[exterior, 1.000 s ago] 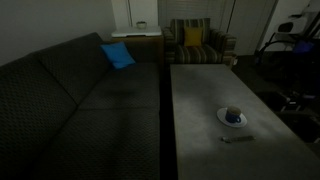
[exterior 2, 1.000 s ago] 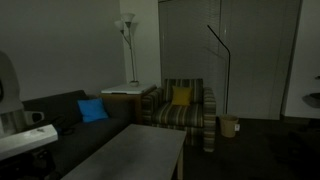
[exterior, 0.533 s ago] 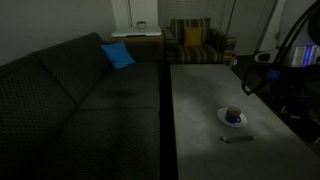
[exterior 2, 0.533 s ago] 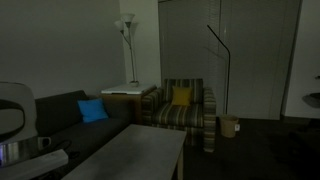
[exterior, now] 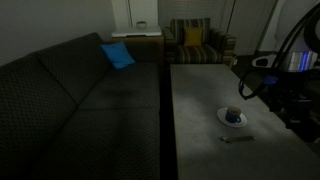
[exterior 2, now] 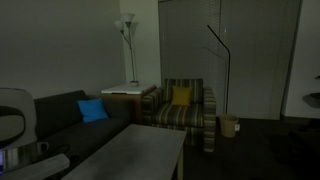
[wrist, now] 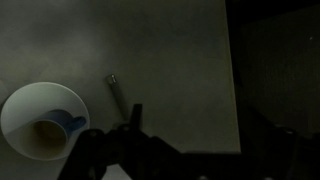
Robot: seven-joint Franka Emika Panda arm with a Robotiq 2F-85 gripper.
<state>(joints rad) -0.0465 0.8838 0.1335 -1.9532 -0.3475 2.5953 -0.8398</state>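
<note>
The fingers (wrist: 132, 125) hang over the worktop (wrist: 170, 50), too dark to tell if spread or pressed together, with the blue cup (wrist: 62, 128) on its white plate (wrist: 28, 100) at nine o'clock and a small stick (wrist: 117, 92) at eleven o'clock.

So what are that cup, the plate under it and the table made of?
Cup: probably glazed ceramic, blue with a smooth look, though plastic is possible. Plate: white, even and smooth, likely ceramic or plastic. Table: grey, matt, faintly mottled top, perhaps laminate or a stone look; the dim light leaves it open.
</note>
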